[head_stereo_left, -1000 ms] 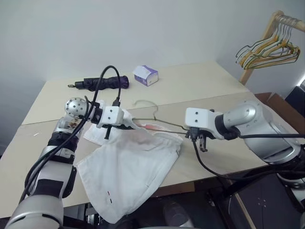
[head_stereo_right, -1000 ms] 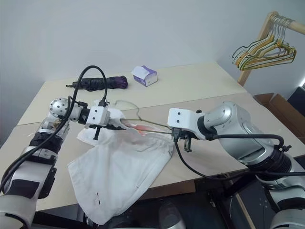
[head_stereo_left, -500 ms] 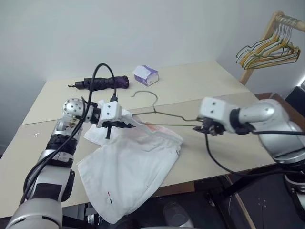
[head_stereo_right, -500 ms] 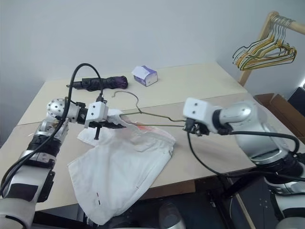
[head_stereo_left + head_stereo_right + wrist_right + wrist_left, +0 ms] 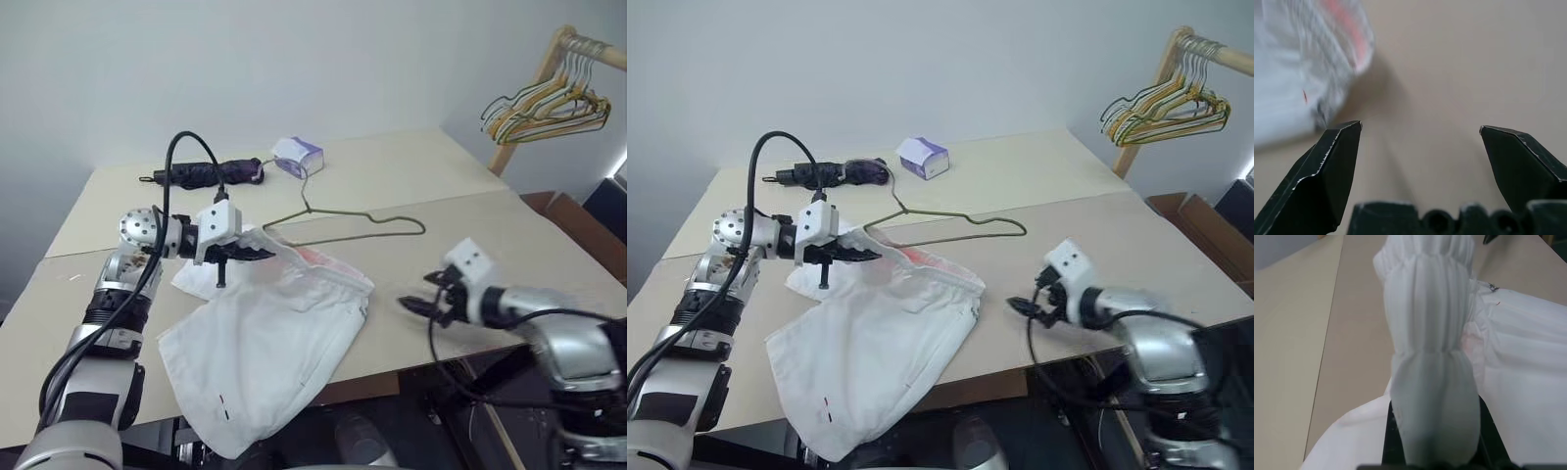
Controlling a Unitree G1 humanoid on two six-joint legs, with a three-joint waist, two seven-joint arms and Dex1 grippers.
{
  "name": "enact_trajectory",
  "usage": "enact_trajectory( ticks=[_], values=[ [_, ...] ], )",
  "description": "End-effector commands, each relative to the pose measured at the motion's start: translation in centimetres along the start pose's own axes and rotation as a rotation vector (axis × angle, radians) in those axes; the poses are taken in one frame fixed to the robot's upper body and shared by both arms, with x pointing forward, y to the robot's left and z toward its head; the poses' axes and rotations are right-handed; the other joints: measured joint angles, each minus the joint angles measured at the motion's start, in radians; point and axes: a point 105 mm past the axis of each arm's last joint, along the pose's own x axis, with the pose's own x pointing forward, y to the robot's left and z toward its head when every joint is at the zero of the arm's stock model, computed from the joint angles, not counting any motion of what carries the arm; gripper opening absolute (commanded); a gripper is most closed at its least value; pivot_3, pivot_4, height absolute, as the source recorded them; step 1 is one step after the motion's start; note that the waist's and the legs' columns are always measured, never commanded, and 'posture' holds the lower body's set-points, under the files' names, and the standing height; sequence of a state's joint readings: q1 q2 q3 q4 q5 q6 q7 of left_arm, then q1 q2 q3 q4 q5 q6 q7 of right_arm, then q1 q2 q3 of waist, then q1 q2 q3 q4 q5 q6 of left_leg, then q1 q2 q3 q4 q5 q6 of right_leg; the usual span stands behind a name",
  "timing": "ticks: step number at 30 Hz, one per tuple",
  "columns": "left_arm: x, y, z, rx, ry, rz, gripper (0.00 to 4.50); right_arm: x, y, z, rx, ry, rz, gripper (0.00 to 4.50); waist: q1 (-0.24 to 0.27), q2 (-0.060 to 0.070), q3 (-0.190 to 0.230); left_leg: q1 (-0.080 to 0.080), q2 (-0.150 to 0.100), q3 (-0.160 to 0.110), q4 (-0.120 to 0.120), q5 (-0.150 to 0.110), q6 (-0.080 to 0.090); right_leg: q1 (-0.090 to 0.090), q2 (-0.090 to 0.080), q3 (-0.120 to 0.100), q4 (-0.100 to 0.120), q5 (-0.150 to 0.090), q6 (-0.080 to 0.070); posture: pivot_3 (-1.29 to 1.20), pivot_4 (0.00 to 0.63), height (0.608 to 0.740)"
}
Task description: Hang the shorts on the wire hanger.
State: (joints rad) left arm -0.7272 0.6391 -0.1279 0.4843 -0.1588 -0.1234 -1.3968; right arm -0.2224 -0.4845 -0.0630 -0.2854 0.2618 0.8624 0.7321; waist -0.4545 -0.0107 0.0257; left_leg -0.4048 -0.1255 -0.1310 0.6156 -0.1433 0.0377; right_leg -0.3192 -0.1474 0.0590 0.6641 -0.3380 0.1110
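Left gripper (image 5: 257,254) clamps shorts (image 5: 269,348) waistband; right gripper (image 5: 416,304) wide open, empty; I grasp free right side of waistband next

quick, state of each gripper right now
left gripper: shut on the shorts at the waistband
right gripper: open, holding nothing

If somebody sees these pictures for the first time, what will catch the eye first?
Probably the shorts, white and spread over the table's near edge, their waistband pinched and lifted by the left end effector. Next, the wire hanger, its left end tucked in their waistband, with the right end effector open and apart from it.
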Motion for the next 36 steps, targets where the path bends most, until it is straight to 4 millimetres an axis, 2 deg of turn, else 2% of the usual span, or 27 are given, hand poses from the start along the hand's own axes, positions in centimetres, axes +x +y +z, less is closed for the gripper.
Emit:
enact_trajectory(
  ticks=[1, 7, 10, 20, 22, 26, 36],
  values=[
    [-1.0, 0.9, 1.2, 0.034, -0.018, 0.036, 0.0, 1.7, 1.0, 1.1, 0.053, -0.072, 0.008, 4.47, 0.004, 0.0, 0.0, 0.0, 0.0, 0.0, 0.0, 0.0, 0.0, 0.0, 0.0, 0.0, 0.0, 0.0, 0.0, -0.36, 0.0, 0.74],
    [-1.1, 0.9, 1.2, 0.035, -0.01, 0.032, 0.0, 4.4, 3.1, -0.3, 0.083, 0.019, 0.09, 4.47, 0.019, 0.0, 0.0, -0.001, -0.001, -0.001, -0.001, 0.0, 0.0, -0.001, 0.0, 0.0, -0.001, 0.0, 0.0, -0.35, 0.0, 0.74],
    [-1.2, 0.9, 1.3, 0.037, -0.008, 0.034, 0.0, 4.7, 3.2, -0.4, 0.106, 0.009, 0.091, 3.9, 0.027, 0.0, 0.0, -0.001, 0.0, -0.001, -0.001, 0.0, 0.0, -0.001, 0.0, 0.0, 0.0, 0.0, 0.0, -0.34, 0.0, 0.74],
    [-1.4, 0.6, 0.9, 0.03, 0.004, 0.044, 0.0, 3.4, 2.5, 0.3, 0.145, -0.037, 0.086, 0.57, 0.053, 0.0, 0.0, -0.001, 0.0, -0.001, -0.001, -0.001, -0.001, -0.001, 0.0, 0.0, -0.001, 0.0, 0.0, -0.34, 0.0, 0.74],
    [-1.5, 0.6, 0.9, 0.026, 0.004, 0.047, 0.0, 3.0, 2.0, 0.8, 0.165, -0.057, 0.071, 0.02, 0.057, 0.0, 0.0, -0.001, 0.0, -0.001, -0.001, -0.001, -0.001, -0.001, 0.0, 0.0, -0.001, 0.0, 0.0, -0.35, 0.0, 0.74],
    [-2.1, 0.2, 0.4, 0.009, 0.022, 0.034, 0.0, 2.2, 0.7, 2.0, 0.211, -0.118, 0.037, 0.02, 0.057, 0.0, 0.0, -0.001, 0.0, -0.001, -0.001, -0.002, -0.004, -0.001, 0.0, 0.0, -0.001, 0.0, 0.0, -0.35, 0.0, 0.74],
    [-4.4, -1.0, -3.9, -0.077, 0.182, 0.044, 0.0, -0.1, -2.0, 2.9, 0.195, -0.142, -0.029, 0.02, 0.058, 0.0, 0.0, -0.001, -0.001, -0.001, -0.002, -0.002, -0.004, -0.002, 0.0, 0.0, -0.001, 0.0, 0.0, -0.35, 0.0, 0.74]
  ],
)
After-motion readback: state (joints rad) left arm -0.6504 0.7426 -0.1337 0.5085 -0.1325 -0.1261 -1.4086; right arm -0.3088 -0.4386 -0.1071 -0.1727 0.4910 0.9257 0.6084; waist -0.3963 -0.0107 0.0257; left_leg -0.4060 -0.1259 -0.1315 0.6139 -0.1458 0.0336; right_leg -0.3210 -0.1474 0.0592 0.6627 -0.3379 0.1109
